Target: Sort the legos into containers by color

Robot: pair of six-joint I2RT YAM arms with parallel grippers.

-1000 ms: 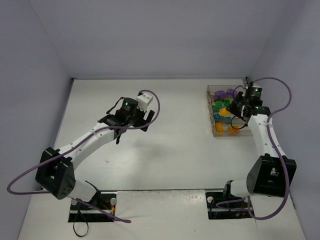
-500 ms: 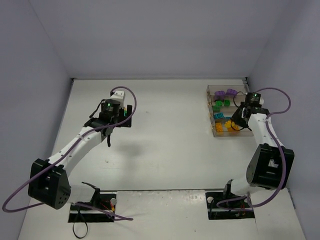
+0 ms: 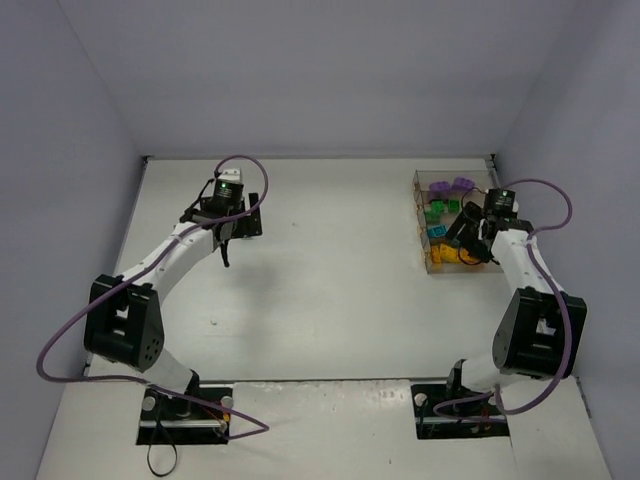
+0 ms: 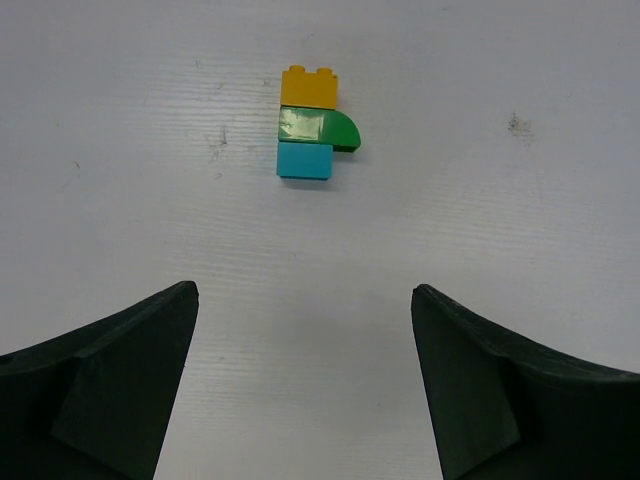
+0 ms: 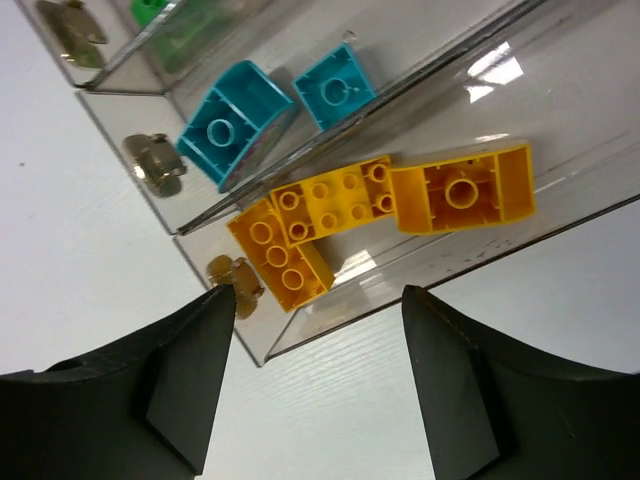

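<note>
In the left wrist view a small stack of three legos lies on the white table: orange [image 4: 309, 86], green [image 4: 318, 127] and teal [image 4: 304, 160]. My left gripper [image 4: 305, 292] is open and empty, short of the stack; in the top view it [image 3: 238, 228] is at the far left and the stack is hidden. The containers [image 3: 430, 178] hold purple [image 3: 455, 185], green [image 3: 440, 208], teal [image 3: 436, 231] and orange [image 3: 447, 255] legos. My right gripper [image 5: 318, 292] is open and empty above the near edge of the orange bin [image 5: 420, 265], over orange bricks [image 5: 290, 250].
Two teal bricks [image 5: 235, 120] lie in the bin beside the orange one [image 5: 120, 110]. Walls close the table on the left, back and right. The containers stand close to the right wall.
My left arm has swung left and toward the back wall. My right gripper has shifted slightly toward the near, orange end of the containers.
</note>
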